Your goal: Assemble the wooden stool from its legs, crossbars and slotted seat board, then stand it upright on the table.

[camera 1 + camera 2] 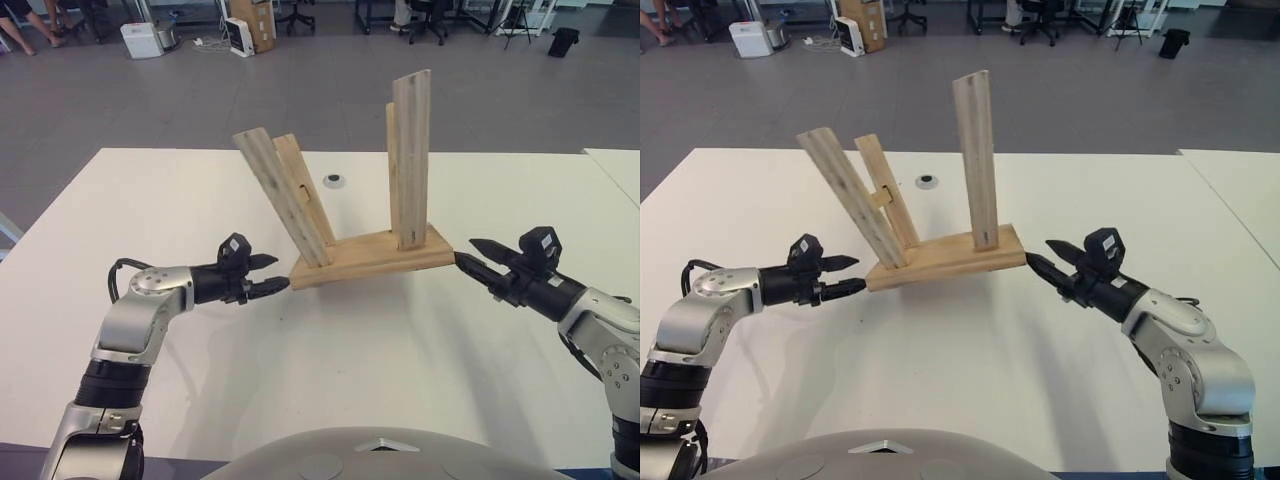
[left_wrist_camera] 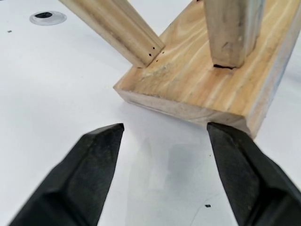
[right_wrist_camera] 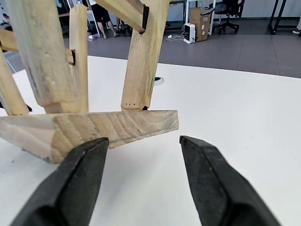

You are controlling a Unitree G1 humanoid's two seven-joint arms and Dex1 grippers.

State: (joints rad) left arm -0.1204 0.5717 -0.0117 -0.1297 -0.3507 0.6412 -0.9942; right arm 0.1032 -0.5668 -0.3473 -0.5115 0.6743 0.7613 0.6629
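At seat board (image 1: 372, 262) ends — left end effector (image 1: 281, 271) agape | right end effector (image 1: 465, 250) agape

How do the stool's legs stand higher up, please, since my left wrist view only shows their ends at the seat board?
Observer: The left-side legs lean with their tops toward the robot's left, while the right-side legs stand nearly upright on the seat board.
Operator: Thank you. Where is the other arm?
Observer: The right gripper is open, close by the board's right end, opposite the left gripper.
Operator: Does anything join the leaning legs?
Observer: Yes, a short crossbar bridges them partway up.
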